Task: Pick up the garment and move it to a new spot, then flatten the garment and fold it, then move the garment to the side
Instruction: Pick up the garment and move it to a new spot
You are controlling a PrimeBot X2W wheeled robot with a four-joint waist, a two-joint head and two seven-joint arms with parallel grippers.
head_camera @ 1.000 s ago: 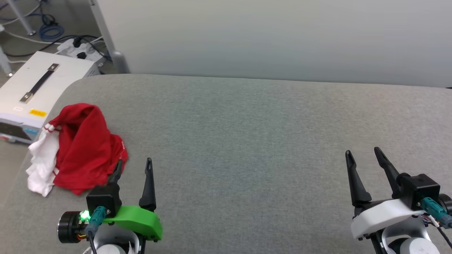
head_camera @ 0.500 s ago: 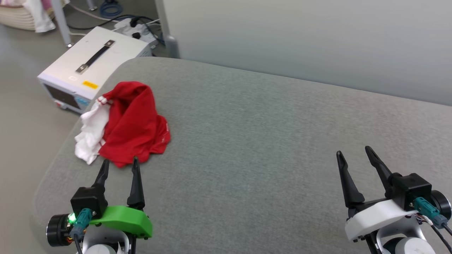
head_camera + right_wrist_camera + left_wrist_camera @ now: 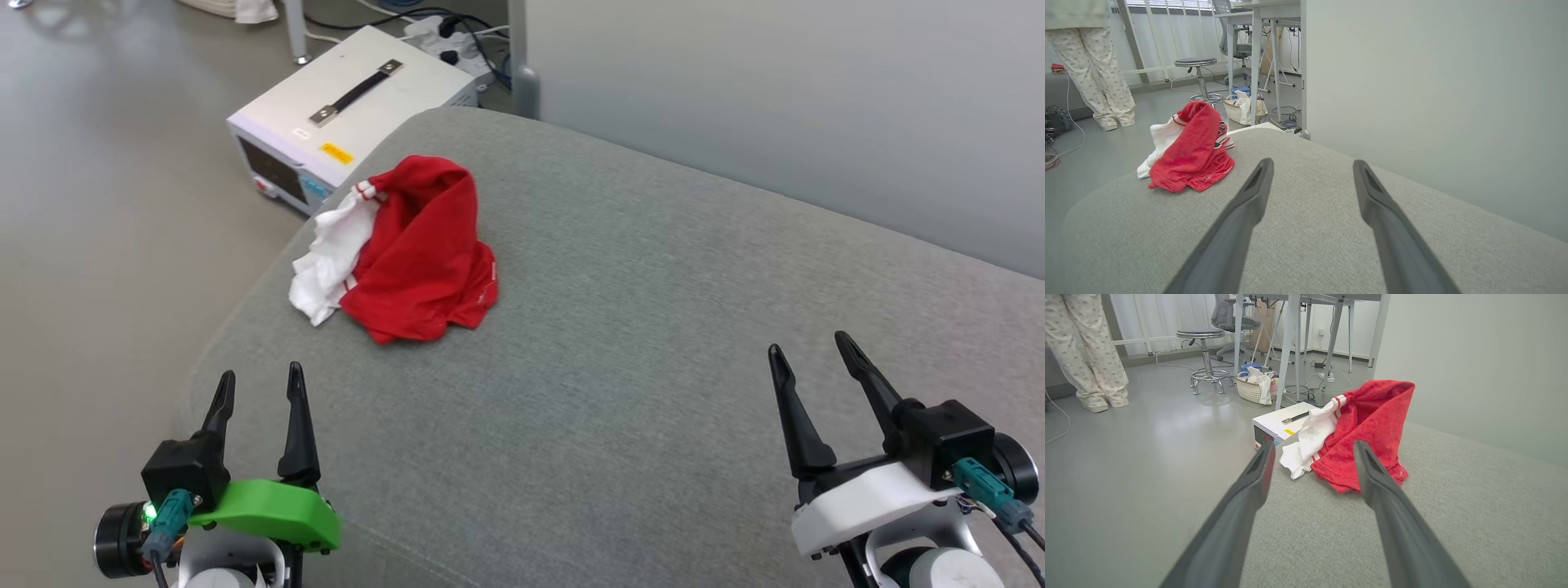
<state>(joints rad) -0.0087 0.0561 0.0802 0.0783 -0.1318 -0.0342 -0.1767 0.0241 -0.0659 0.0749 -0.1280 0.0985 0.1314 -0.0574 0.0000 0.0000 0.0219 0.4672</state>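
Grey fabric-covered bench (image 3: 653,392) stretching across the head view, white box (image 3: 359,114) with black handle sitting on the floor (image 3: 106,204) at upper left, power strip (image 3: 441,33) lying behind it, round stool (image 3: 1201,335) and woven basket (image 3: 1249,390) standing at upper left of the left wrist view, a person's patterned trouser legs (image 3: 1106,363) standing at far left.

We look along our right gripper (image 3: 1311,162), its two long dark grey fingers (image 3: 1237,228) spread wide over a grey woven-fabric tabletop (image 3: 1306,192). Well ahead to the left, near the tabletop's rounded edge, the crumpled red jersey garment (image 3: 1188,163) lies in a heap, with a white sleeve (image 3: 1161,141) bunched on its left. A plain pale wall panel (image 3: 1433,90) stands on the right. Beyond, on the shiny grey floor (image 3: 1106,151), we see a round dark-seated chrome stool (image 3: 1197,63), a pale woven basket (image 3: 1235,114) holding white cloth, a white-legged desk (image 3: 1255,61) and a person's legs (image 3: 1098,73) in pale patterned trousers.
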